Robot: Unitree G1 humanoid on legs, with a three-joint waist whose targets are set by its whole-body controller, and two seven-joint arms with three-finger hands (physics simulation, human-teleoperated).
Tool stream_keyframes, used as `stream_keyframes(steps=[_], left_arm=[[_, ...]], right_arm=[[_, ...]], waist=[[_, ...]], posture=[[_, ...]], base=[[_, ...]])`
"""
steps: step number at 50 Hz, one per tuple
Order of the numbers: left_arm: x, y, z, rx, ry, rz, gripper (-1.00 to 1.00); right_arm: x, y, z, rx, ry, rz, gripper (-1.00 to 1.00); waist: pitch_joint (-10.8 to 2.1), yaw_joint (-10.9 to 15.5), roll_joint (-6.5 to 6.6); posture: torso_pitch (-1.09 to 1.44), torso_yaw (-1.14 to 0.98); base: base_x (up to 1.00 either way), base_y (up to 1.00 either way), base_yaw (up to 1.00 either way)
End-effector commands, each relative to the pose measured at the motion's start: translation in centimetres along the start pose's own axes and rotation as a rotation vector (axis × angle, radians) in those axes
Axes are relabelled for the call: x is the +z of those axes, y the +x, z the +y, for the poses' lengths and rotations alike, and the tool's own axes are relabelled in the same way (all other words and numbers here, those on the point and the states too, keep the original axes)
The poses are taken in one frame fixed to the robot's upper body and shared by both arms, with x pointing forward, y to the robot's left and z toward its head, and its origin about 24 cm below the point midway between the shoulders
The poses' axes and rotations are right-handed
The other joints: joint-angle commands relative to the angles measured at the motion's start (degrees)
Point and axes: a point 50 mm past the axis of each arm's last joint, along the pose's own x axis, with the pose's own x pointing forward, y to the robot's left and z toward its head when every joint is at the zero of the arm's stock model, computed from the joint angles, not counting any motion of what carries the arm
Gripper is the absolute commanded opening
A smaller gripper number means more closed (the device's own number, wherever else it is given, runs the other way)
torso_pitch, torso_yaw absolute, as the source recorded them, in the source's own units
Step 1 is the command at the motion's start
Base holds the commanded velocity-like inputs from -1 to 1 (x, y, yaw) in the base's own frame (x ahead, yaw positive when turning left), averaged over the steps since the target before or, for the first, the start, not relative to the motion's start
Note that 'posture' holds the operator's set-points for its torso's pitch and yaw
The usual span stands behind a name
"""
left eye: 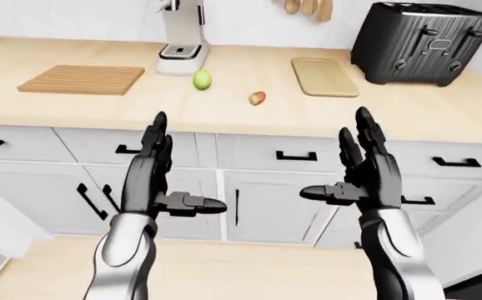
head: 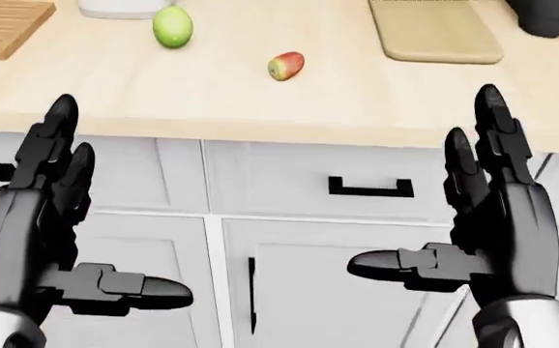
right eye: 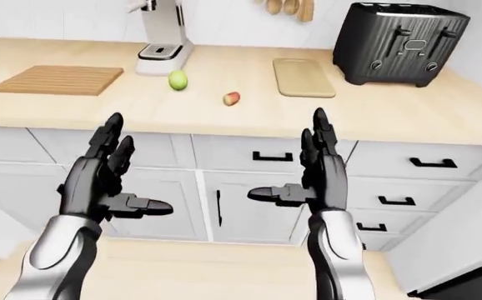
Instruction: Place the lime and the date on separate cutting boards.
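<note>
Left hand: fingers spread, holding nothing, near side of counter.
Slatted board: far left, bare.
Lime: just beside coffee machine; round, may roll if nudged.
Date: small, easily fumbled.
Pale board: right, bare.
Right hand: spread wide, holding nothing.

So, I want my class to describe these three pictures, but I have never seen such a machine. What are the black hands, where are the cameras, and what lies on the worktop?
The pictures are simulator renders from three cameras on a humanoid robot's head, looking out over its own arms. Its black left hand and right hand hover open before the grey cabinet drawers, holding nothing. On the pale wooden counter lie a round green lime and a small red-yellow date. A slatted brown cutting board lies at left, a smooth pale cutting board at right, between a white coffee machine and a black toaster.
</note>
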Motion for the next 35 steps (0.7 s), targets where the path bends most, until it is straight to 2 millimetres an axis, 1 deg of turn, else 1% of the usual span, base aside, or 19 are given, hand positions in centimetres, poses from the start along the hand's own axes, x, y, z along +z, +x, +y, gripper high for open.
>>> stream_keyframes(steps=[1, 3, 4, 6, 8, 10, 12, 13, 15, 16, 17, 20, 24, 25, 28, 30, 31, 32, 35], left_arm=[[0.9, -0.1, -0.2, -0.004, -0.002, -0.056, 1.0], [1.0, -0.2, -0.3, -0.008, -0.002, -0.059, 1.0], [1.1, -0.2, -0.3, -0.009, -0.001, -0.061, 1.0], [1.1, -0.2, -0.3, -0.011, 0.001, -0.062, 1.0], [1.2, -0.3, -0.5, -0.014, 0.003, -0.062, 1.0], [1.5, -0.3, -0.5, -0.017, 0.008, -0.065, 1.0], [2.1, -0.3, -0.4, -0.017, 0.012, -0.072, 1.0], [2.3, -0.3, -0.4, -0.016, 0.013, -0.075, 1.0], [2.9, -0.4, -0.3, -0.014, 0.019, -0.083, 1.0], [3.0, -0.4, -0.3, -0.015, 0.021, -0.085, 1.0], [3.1, -0.4, -0.3, -0.015, 0.022, -0.087, 1.0], [3.3, -0.5, -0.3, -0.016, 0.025, -0.092, 1.0], [3.3, -0.5, -0.3, -0.018, 0.025, -0.094, 1.0], [3.3, -0.5, -0.4, -0.018, 0.024, -0.094, 1.0], [3.1, -0.5, -0.3, -0.016, 0.021, -0.092, 1.0], [3.1, -0.5, -0.3, -0.015, 0.02, -0.092, 1.0], [3.1, -0.5, -0.3, -0.016, 0.02, -0.093, 1.0], [3.2, -0.5, -0.3, -0.017, 0.02, -0.094, 1.0], [3.4, -0.5, -0.3, -0.017, 0.018, -0.098, 1.0]], right_arm=[[0.6, 0.2, 0.0, 0.003, 0.011, -0.041, 1.0], [0.8, 0.1, -0.1, -0.004, 0.03, -0.049, 1.0], [0.9, 0.1, -0.2, -0.007, 0.032, -0.051, 1.0], [0.7, 0.1, -0.4, -0.012, 0.031, -0.048, 1.0], [0.7, 0.1, -0.6, -0.016, 0.034, -0.048, 1.0], [1.1, 0.0, -0.7, -0.018, 0.035, -0.058, 1.0], [1.7, 0.0, -0.8, -0.023, 0.037, -0.067, 1.0], [1.9, 0.0, -0.9, -0.027, 0.042, -0.071, 1.0], [2.7, -0.2, -1.4, -0.045, 0.055, -0.09, 1.0], [2.9, -0.2, -1.6, -0.05, 0.06, -0.094, 1.0], [3.0, -0.3, -1.7, -0.053, 0.061, -0.097, 1.0], [3.1, -0.4, -1.7, -0.051, 0.061, -0.101, 1.0], [3.4, -0.6, -1.8, -0.051, 0.057, -0.11, 1.0], [3.5, -0.7, -1.7, -0.052, 0.055, -0.112, 1.0], [3.5, -0.7, -1.6, -0.051, 0.046, -0.11, 1.0], [3.5, -0.7, -1.6, -0.051, 0.038, -0.111, 1.0], [3.5, -0.7, -1.6, -0.05, 0.037, -0.111, 1.0], [3.6, -0.7, -1.5, -0.049, 0.037, -0.111, 1.0], [3.7, -0.7, -1.4, -0.043, 0.029, -0.116, 1.0]], waist=[[-0.59, -0.5, 0.04], [0.03, -1.2, -2.39], [-1.04, -0.3, -1.57], [1.05, 0.5, -4.55], [0.14, 0.1, -4.8], [0.76, -0.3, -5.15], [1.19, -0.5, -4.1], [0.75, -0.6, -2.79], [-1.18, 0.0, 1.3], [-0.89, -0.2, 0.18], [-1.1, 0.5, 0.32], [-1.24, 0.8, 2.34], [-1.43, 0.9, 2.09], [-1.52, 0.9, 1.79], [0.38, 1.7, -2.39], [-0.59, 1.9, -7.22], [0.51, 1.3, -4.15], [-1.36, 0.9, -4.0], [0.22, -0.3, -2.65]], posture=[[0.0, 0.0], [0.0, 0.0], [0.0, 0.0], [0.0, 0.0], [0.0, 0.0], [0.0, 0.0], [0.0, 0.0], [0.0, 0.0], [0.0, 0.0], [0.0, 0.0], [0.0, 0.0], [0.0, 0.0], [0.0, 0.0], [0.0, 0.0], [0.0, 0.0], [0.0, 0.0], [0.0, 0.0], [0.0, 0.0], [0.0, 0.0]], base=[[0.36, 0.1, 0.0], [0.18, 0.04, 0.0], [0.0, 0.0, 0.0], [0.0, 0.0, 0.0], [0.0, 0.0, 0.0], [0.0, 0.0, 0.0], [0.0, 0.0, 0.0], [0.0, 0.0, 0.0], [0.0, 0.0, 0.0], [0.0, -0.08, 0.0], [0.0, -0.38, 0.0], [0.0, -0.55, 0.0], [0.0, -0.52, 0.0], [0.0, -0.16, 0.0], [0.0, 0.0, 0.0], [0.0, 0.0, 0.0], [0.0, 0.0, 0.0], [0.12, 0.0, 0.0], [0.28, 0.0, 0.0]])
